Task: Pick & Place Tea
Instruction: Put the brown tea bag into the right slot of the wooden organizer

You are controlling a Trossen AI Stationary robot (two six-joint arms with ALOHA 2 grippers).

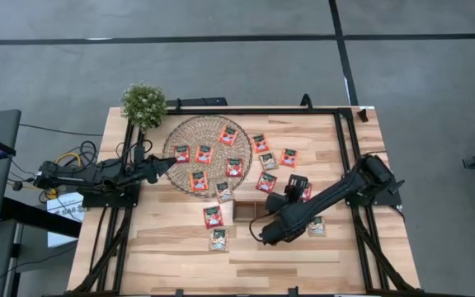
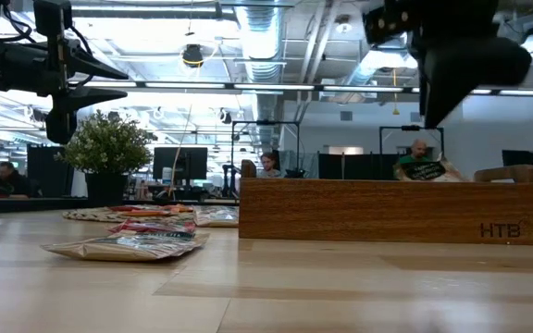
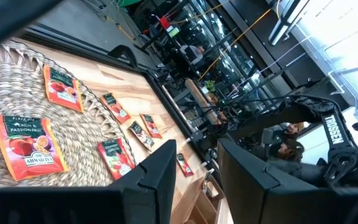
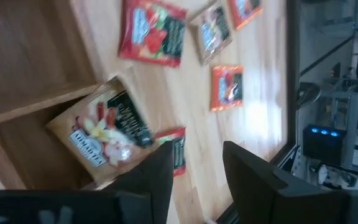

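Several small tea sachets, mostly red, lie on the round woven mat (image 1: 209, 153) and on the table to its right, such as one red sachet (image 1: 265, 182). A pale sachet (image 4: 104, 134) lies slanted at the corner of a compartment of the brown wooden tray (image 4: 23, 56), partly over the tray's wall. My right gripper (image 4: 194, 171) hangs open above it, pointing slantwise down and holding nothing; it also shows in the high view (image 1: 295, 188). At the mat's left edge my left gripper (image 1: 168, 163) is held level above the mat. It is open (image 3: 194, 177) and empty.
A small potted plant (image 1: 144, 103) stands at the table's far left corner. Two sachets (image 1: 213, 216) lie near the tray's left end, another (image 1: 316, 225) to the right of my right arm. The near strip of the table (image 1: 246, 268) is bare wood.
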